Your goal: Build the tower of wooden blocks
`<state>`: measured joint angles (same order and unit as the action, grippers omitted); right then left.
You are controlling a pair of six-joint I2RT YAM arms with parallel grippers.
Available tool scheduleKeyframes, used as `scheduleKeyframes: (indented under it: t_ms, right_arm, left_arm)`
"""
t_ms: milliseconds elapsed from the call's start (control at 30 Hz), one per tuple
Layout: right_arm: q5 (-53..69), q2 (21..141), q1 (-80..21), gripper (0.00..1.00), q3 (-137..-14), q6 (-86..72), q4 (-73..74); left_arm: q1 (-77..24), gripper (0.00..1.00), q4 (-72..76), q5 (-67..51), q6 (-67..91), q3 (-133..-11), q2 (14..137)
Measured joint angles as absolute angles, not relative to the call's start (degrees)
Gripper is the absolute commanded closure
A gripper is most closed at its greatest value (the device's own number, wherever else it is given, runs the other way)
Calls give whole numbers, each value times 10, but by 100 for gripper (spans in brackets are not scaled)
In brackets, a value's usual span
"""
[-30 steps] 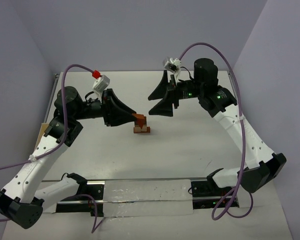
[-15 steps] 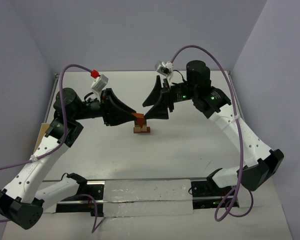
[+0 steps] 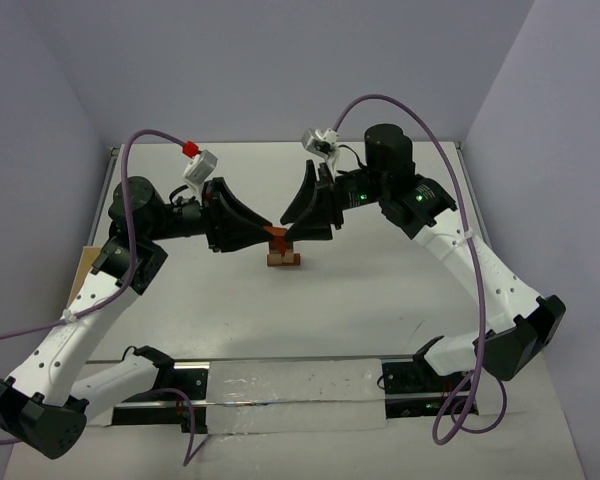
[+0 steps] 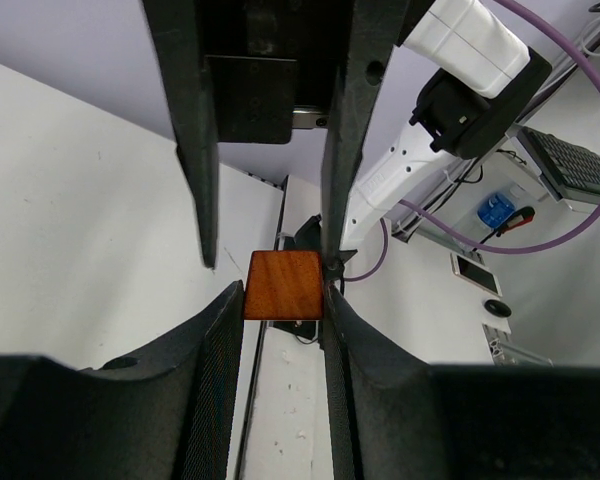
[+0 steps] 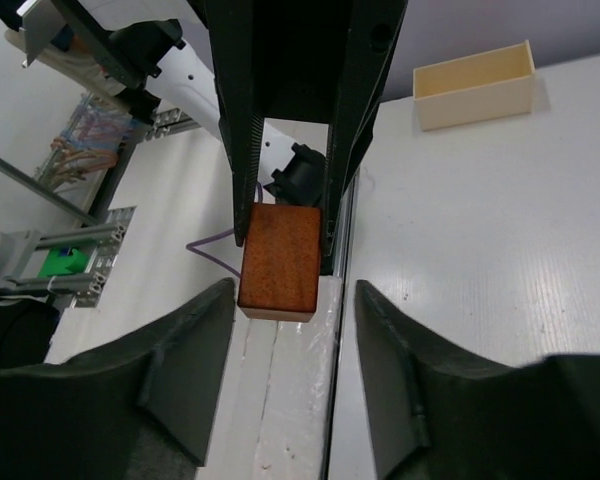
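From the near edge of the tabletop [image 3: 380, 290], the left arm [image 3: 80, 305] and right arm [image 3: 485, 275] rise, bend at the elbow and reach inward, tips meeting mid-table. The left pincer [image 4: 283, 292], partly closed, clamps a reddish-brown block [image 4: 283, 283]. The right pincer [image 5: 293, 286] straddles that block from the opposite side, with a gap beside one finger. The block is in mid-air, not atop the wood block tower [image 3: 282, 259].
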<state>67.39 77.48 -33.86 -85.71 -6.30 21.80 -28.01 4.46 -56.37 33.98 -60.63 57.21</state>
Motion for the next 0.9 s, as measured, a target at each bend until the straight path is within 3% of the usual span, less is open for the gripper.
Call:
scheduleKeyframes:
  t_ms: [567,900]
  right_arm:
    - [683,782,-354,52,-836,-79,200]
    - [694,804,-354,51,-755,-320,-45]
  left_arm:
    - [-273,100,43,-552,340,-601,571]
    - [-257,100,83,-522,393,-563,556]
